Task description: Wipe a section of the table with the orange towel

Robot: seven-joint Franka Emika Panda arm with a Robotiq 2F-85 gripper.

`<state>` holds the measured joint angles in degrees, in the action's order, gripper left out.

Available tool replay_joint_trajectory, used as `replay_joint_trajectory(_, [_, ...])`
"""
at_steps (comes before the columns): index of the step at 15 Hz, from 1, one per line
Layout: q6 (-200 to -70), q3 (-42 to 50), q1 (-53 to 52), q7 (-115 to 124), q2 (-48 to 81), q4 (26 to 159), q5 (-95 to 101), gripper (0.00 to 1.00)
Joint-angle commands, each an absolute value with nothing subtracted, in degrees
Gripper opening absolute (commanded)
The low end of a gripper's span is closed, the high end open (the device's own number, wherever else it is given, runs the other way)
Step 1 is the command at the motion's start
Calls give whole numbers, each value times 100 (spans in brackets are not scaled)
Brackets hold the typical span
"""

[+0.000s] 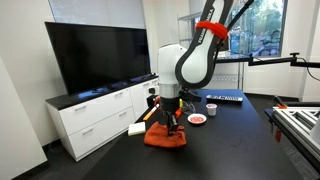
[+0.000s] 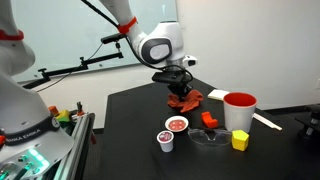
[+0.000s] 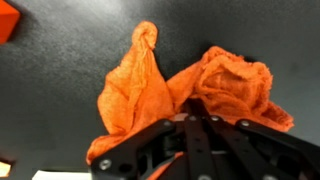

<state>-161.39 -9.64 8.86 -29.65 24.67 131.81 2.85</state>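
From where I stand the claw [image 1: 172, 116] points straight down at the black table [image 1: 235, 140], and the orange towel [image 1: 167, 136] lies right under it, touching it, not off to any side. In the wrist view the claw [image 3: 190, 124] has its two fingers drawn close together on a fold of the orange towel [image 3: 205, 85]. It looks to me like a pinch with cloth in it, though the very tips are buried in the fabric. The towel is no flat sheet: it is bunched into a heap with two peaks pulled up towards the fingers, and the heap runs a little wider across the wrist picture than it is deep. In an exterior view the orange towel [image 2: 186, 98] sits near the far edge of the table [image 2: 130, 115]. A small orange block [image 2: 208, 118], a white cup with a red inside [image 2: 240, 108], a yellow block [image 2: 240, 140] and two little tubs [image 2: 177, 124] stand nearer the front, close by but apart from the cloth. There is one arm only, so there is no choice of hands. With the cloth below the claw and in its grip, I judge the coming move to be a sideways drag with the heap pressed down, and the bare side of the table, away from the cup and blocks, looks the safer way to sweep
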Motion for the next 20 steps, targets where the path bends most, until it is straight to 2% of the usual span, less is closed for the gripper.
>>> replay_joint_trajectory(1, [-16194,-1045,920,-3017,2455,13172,308,0])
replay_joint_trajectory(12, [-16317,-1759,771,-3179,2374,13480,276,0])
replay_joint_trajectory(20, [-16266,-1347,1105,-3234,2283,13494,336,0])
